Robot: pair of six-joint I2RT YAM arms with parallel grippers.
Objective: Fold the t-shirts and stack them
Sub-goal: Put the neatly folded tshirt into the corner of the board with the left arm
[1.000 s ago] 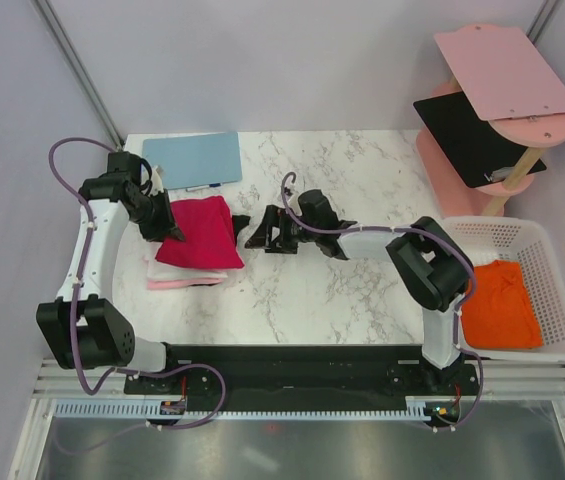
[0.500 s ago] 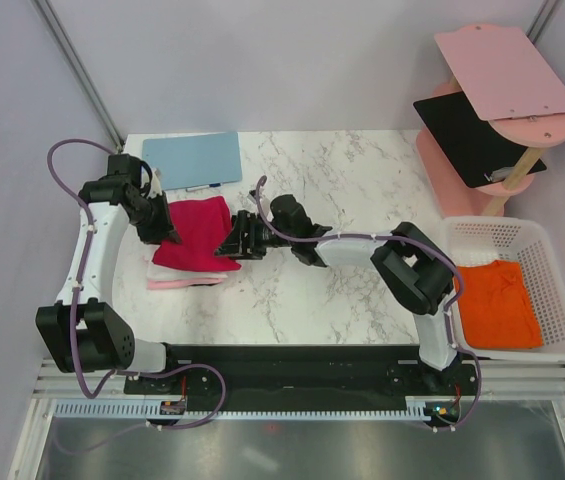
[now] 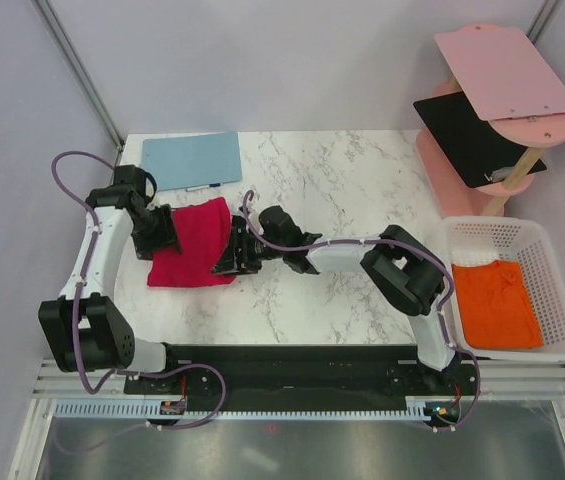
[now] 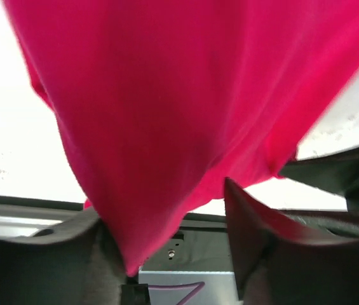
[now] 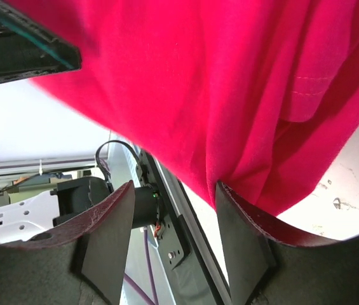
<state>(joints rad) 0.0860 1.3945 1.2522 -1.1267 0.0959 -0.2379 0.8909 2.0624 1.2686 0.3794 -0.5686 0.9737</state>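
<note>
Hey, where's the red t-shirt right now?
In the top view the crimson t-shirt is on the left side of the table, just nearer than the light-blue board, between the left gripper and the right gripper.

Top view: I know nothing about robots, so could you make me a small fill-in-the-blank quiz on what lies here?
The shirt on the marble table is ____ in colour.
The orange shirt lies inside a white ____.
The flat board behind the table's shirt is light ____.
Missing words: red; basket; blue.
</note>
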